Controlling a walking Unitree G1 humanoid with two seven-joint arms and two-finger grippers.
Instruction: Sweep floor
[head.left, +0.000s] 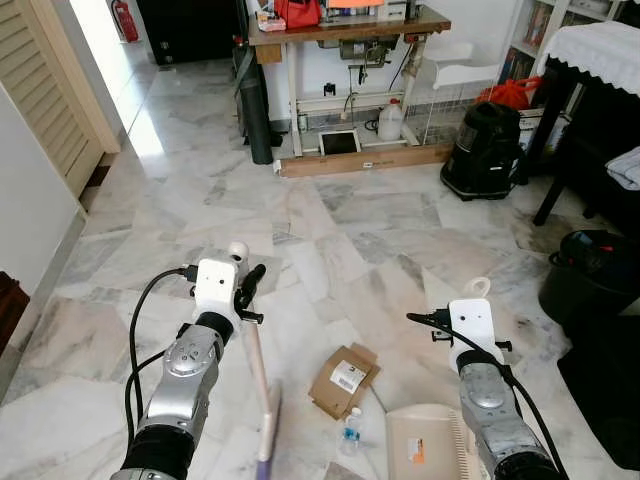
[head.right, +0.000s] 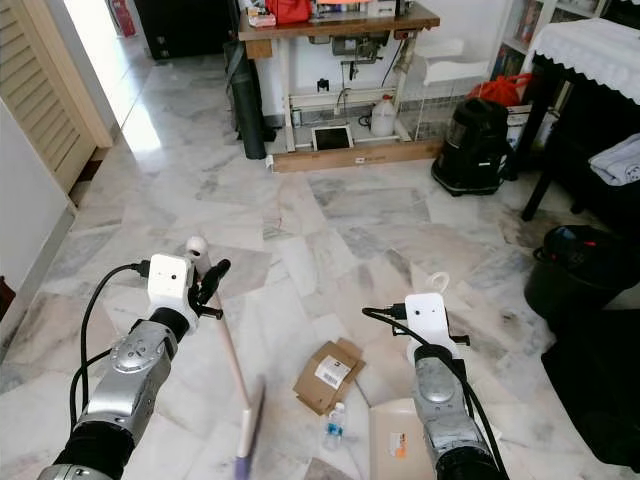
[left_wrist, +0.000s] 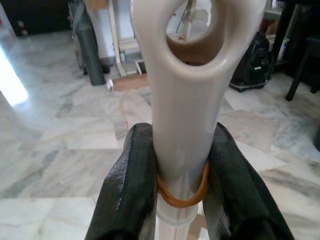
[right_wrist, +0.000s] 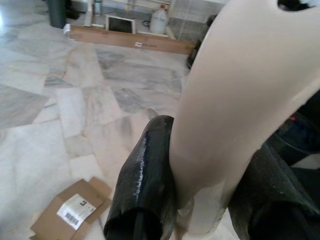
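1. marble floor (head.left: 330, 230), glossy, grey-veined, spreads ahead of both jaws.
2. left gripper (left_wrist: 182, 170) has its jaws clenched on the smooth cream broom handle (left_wrist: 187, 115), just under its hanging loop; a rubber band (left_wrist: 182, 197) circles the shaft between the textured black fingers (left_wrist: 127, 185).
3. broom head (head.left: 268, 430) is blurred, low beneath the left jaws.
4. right gripper (right_wrist: 200, 185) grips the beige dustpan handle (right_wrist: 240, 100); dustpan (head.left: 420, 445) is cut off below.
5. flattened cardboard box (head.left: 343, 378) and a small bottle (head.left: 351, 428) lie between the two jaws.
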